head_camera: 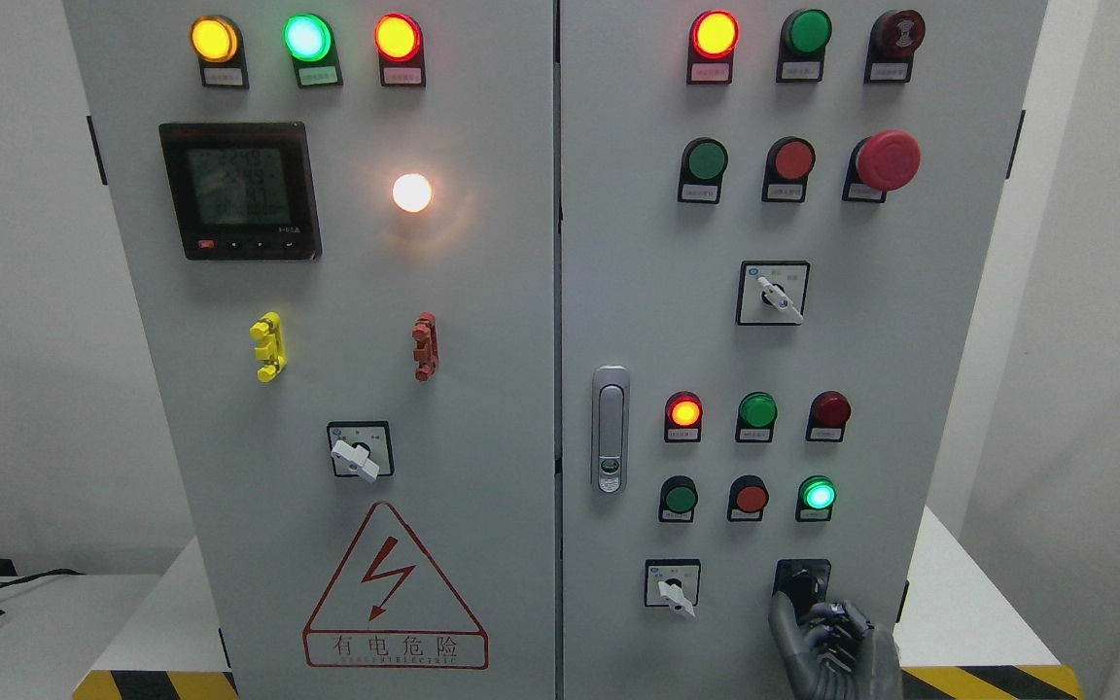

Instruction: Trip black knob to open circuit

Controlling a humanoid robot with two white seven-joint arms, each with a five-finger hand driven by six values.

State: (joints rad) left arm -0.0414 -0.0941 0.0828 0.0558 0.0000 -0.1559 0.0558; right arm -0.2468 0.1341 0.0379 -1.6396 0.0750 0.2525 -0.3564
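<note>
The black knob (802,580) sits on a black square plate at the bottom right of the grey cabinet's right door (910,340). My right hand (818,622) comes up from the bottom edge right of the middle. Its grey thumb (782,614) rises along the knob's left side and its curled fingers (837,622) press in from the lower right, so the hand is shut on the knob. The knob's lower half is hidden behind the hand. My left arm does not show.
A white-handled selector (674,589) lies left of the knob, with pilot lights and push buttons (751,497) above it. A red mushroom stop button (886,160) juts out at the upper right. The door latch (610,428) is near the centre seam.
</note>
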